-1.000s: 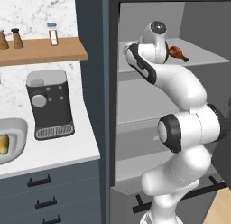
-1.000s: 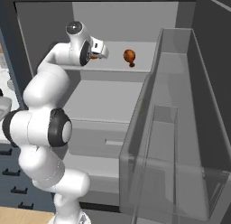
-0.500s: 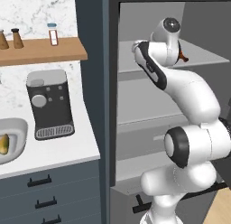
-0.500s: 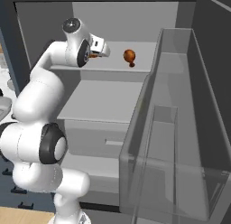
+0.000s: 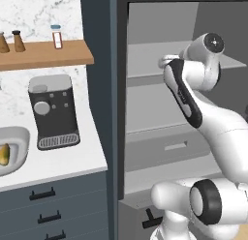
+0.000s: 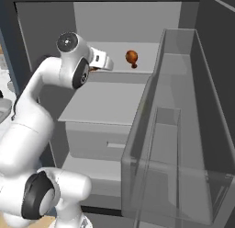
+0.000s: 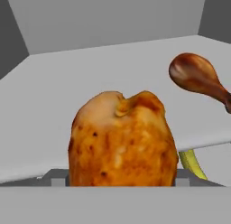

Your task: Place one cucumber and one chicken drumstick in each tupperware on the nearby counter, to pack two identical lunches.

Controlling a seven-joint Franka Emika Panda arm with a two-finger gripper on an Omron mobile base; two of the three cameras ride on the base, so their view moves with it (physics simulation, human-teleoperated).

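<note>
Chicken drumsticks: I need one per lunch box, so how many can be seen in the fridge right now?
2. One chicken drumstick sits right in front of the end effector; the other drumstick lies further right on the same fridge shelf. Others may be hidden.

Even, flat rendered light, soft faint shadows, no glare, mild blur, hand view coarse up close

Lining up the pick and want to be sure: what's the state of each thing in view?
Fridge: open.
Near chicken drumstick: at the front of the upper shelf, between the jaws; grip unclear.
Far chicken drumstick: lying free on that shelf.
Tupperware: on the counter, something yellowish inside.
</note>
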